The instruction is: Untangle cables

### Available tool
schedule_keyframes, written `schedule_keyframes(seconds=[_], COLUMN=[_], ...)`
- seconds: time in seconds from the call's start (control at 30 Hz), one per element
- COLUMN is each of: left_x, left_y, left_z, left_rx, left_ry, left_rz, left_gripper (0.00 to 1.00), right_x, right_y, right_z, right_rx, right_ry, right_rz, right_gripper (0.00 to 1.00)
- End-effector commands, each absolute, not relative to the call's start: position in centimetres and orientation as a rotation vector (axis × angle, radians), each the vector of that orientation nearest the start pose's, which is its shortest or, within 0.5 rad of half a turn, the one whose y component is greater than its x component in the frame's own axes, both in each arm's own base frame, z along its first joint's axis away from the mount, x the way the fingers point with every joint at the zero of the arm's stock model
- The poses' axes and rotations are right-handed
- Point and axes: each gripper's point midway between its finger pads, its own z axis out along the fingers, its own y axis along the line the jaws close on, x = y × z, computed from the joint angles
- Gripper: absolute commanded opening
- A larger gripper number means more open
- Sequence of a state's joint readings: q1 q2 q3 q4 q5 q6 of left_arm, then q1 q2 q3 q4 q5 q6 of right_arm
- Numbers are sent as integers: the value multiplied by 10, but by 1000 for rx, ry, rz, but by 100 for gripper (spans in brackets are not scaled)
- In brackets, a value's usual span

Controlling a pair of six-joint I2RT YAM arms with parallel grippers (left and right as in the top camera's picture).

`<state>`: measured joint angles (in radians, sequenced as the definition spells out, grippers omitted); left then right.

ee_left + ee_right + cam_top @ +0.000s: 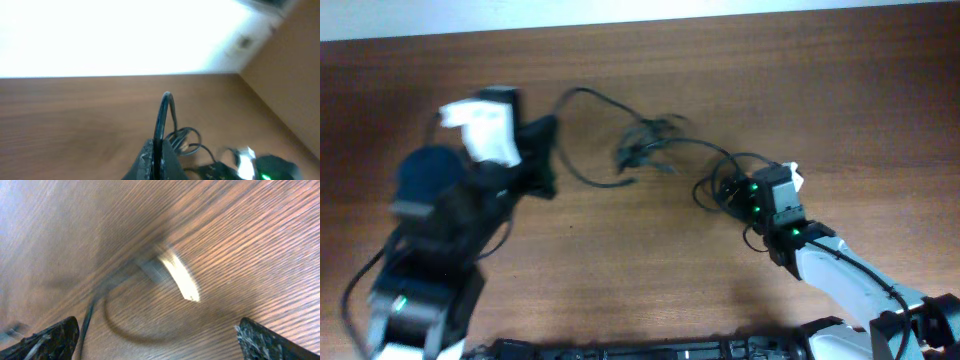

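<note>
Overhead: the knot (645,145) sits between the left gripper (542,150) and the right gripper (732,190).
Left wrist: jaws clamped on the cable (165,112). Draw it away from the knot slowly.
Right wrist: jaws wide and empty over the plug (150,269), right of the knot. Pin it before you pull.

No lettering, brand, number or sign can be read in any view. A white patch (485,132) is seen left of the cable tangle (645,145), but it is blurred and nothing legible is made out on it.
</note>
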<state>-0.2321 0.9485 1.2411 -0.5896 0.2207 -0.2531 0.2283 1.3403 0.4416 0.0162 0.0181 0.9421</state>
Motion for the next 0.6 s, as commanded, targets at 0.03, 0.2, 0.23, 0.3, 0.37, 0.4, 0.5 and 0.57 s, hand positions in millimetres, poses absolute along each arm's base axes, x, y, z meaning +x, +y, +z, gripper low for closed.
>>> schedule_keyframes(seconds=[0.03, 0.2, 0.23, 0.3, 0.37, 0.4, 0.5, 0.57], left_x=[297, 318, 324, 340, 340, 339, 342, 355], left_y=[-32, -91, -105, -145, -172, -189, -195, -174], left_z=[382, 338, 323, 268, 240, 221, 202, 194], left_rx=[-114, 68, 100, 174, 237, 278, 293, 225], left_ry=[1903, 2085, 2137, 2312, 2400, 2455, 2505, 2514], left_rz=[-305, -677, -744, -835, -873, -888, -813, -627], left_gripper=[0, 0, 0, 9, 76, 86, 89, 91], right_x=[304, 306, 306, 306, 307, 307, 304, 301], right_y=[44, 70, 73, 78, 78, 78, 75, 75], right_z=[28, 63, 69, 88, 95, 97, 92, 89], right_rx=[925, 571, 552, 510, 485, 447, 453, 461], right_ry=[2366, 2371, 2356, 2304, 2281, 2280, 2300, 2315], right_rz=[502, 687, 716, 760, 758, 743, 716, 711], right_gripper=[99, 99, 99, 99, 99, 99, 99, 99])
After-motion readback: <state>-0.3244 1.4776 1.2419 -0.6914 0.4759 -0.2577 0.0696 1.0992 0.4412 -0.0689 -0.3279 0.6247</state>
